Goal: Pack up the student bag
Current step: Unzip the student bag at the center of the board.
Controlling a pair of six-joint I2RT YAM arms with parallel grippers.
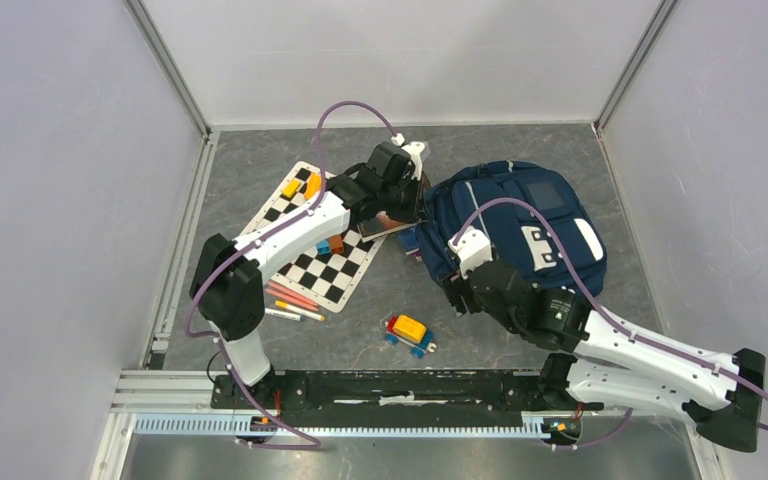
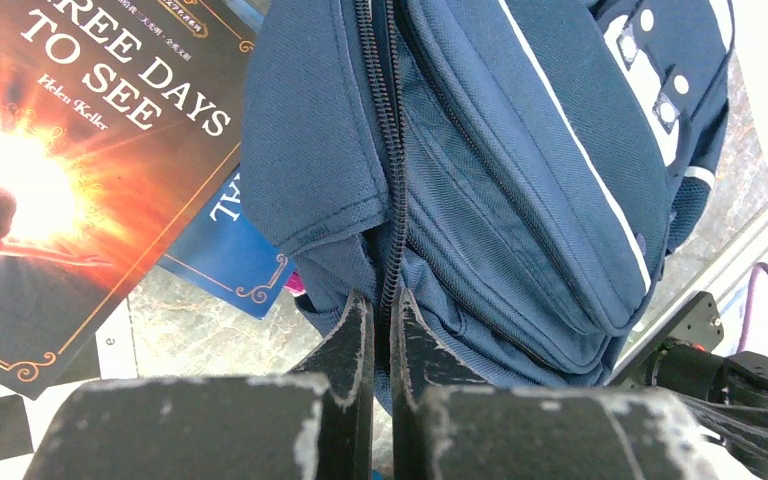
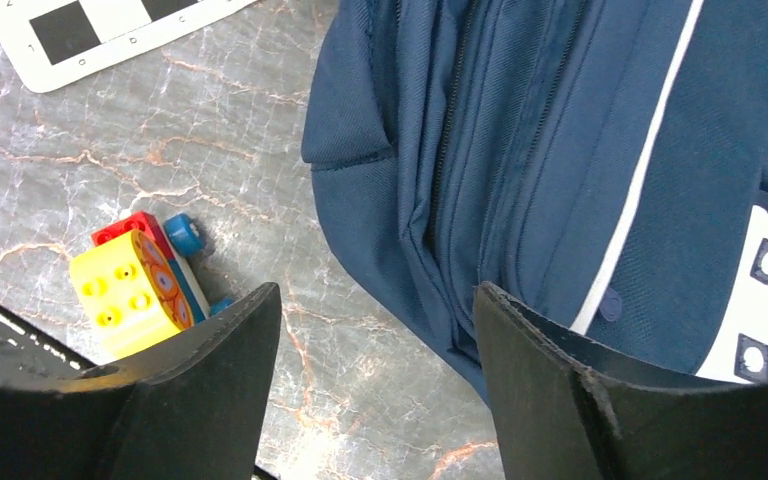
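Observation:
The student bag [image 1: 520, 220] is navy blue with a pale stripe and lies at the right middle of the table. My left gripper [image 1: 422, 205] is at its left edge. In the left wrist view the gripper [image 2: 384, 305] is shut on the bag's [image 2: 520, 170] open zip edge [image 2: 392, 200], with the zip teeth between the jaws. My right gripper [image 1: 455, 290] is open and empty at the bag's near left corner. In the right wrist view the gripper [image 3: 375, 310] hangs over bare table, with its right finger over the bag's [image 3: 560, 150] edge.
An orange-and-black book [image 2: 90, 170] and a blue book [image 2: 225, 250] lie by the bag's opening. A chessboard [image 1: 330, 270] with small blocks lies to the left, with pens [image 1: 290, 305] at its near edge. A yellow-and-red toy block vehicle [image 1: 409, 333] sits in front.

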